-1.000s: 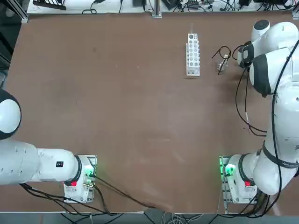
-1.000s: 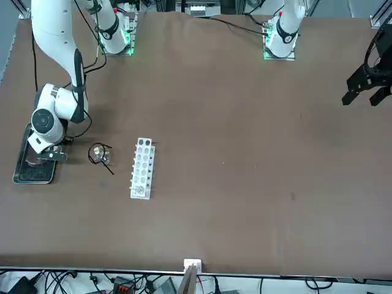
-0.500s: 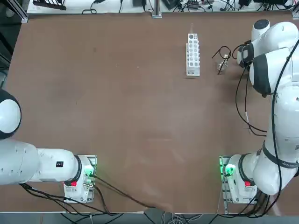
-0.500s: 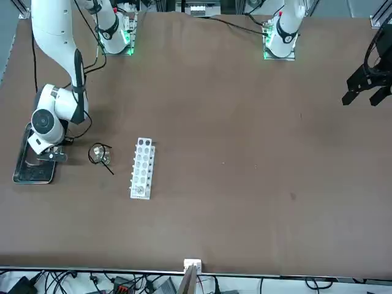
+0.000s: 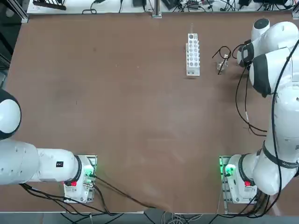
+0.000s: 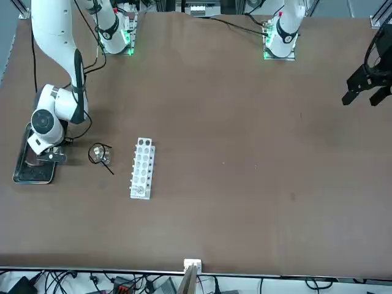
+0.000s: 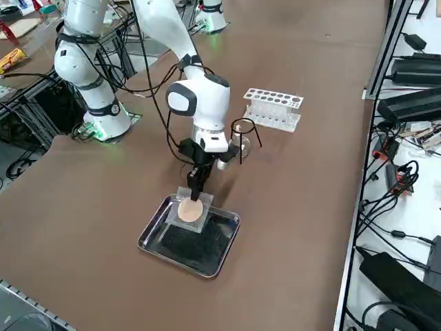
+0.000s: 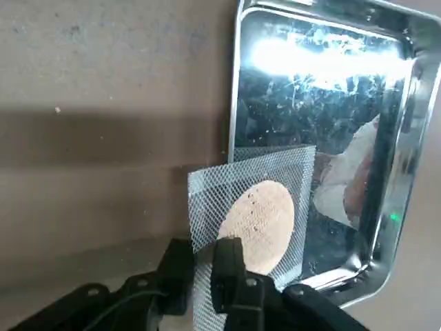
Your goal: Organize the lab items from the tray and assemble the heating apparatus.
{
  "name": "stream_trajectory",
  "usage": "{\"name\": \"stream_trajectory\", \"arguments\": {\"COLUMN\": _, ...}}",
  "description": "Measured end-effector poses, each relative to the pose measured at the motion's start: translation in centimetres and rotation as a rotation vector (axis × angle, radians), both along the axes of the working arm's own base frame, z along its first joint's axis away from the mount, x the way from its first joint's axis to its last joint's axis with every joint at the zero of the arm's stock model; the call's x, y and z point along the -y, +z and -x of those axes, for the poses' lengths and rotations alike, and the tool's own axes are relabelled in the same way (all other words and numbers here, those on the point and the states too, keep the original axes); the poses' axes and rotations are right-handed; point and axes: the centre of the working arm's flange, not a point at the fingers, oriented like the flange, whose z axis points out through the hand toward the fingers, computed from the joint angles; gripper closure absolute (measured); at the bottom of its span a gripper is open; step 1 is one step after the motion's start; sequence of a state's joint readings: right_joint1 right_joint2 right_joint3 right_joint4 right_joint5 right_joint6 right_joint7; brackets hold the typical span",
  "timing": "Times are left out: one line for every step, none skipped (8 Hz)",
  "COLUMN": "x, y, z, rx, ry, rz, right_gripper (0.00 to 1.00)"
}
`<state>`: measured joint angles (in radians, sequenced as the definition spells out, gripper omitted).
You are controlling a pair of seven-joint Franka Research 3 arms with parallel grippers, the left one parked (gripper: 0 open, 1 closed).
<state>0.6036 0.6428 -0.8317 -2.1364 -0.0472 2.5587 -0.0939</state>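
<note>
Nothing's visibly shifted, right gripper (image 8: 203, 256) fingers slightly parted at the mesh (image 8: 298, 181), so probably mid-pickup: pinch it securely before lifting.

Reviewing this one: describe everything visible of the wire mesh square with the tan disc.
The wire mesh square is a thin, flat, silvery-grey sheet of fine woven wire, apparently metal, with a round tan disc at its centre. It lies partly over the tray, crossing the rim, with the rest projecting beyond it. The right tool is at that projecting edge, one finger either side of the mesh's edge area; whether it touches, I cannot tell.
</note>
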Motion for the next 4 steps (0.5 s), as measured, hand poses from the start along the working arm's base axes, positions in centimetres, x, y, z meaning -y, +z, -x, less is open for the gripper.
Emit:
{"name": "stream_trajectory", "arguments": {"x": -0.1, "y": 0.25, "z": -0.33, "rx": 0.007, "ry": 0.003, "rz": 0.0, "right_gripper": 0.84}}
{"name": "stream_trajectory", "arguments": {"x": -0.21, "y": 0.49, "z": -0.66, "rx": 0.014, "ry": 0.007, "rz": 0.001, "right_gripper": 0.87}}
{"name": "stream_trajectory", "arguments": {"x": -0.31, "y": 0.7, "z": -0.93, "rx": 0.02, "ry": 0.01, "rz": 0.001, "right_gripper": 0.89}}
{"name": "stream_trajectory", "arguments": {"x": -0.37, "y": 0.88, "z": -1.16, "rx": 0.023, "ry": 0.011, "rz": 0.002, "right_gripper": 0.89}}
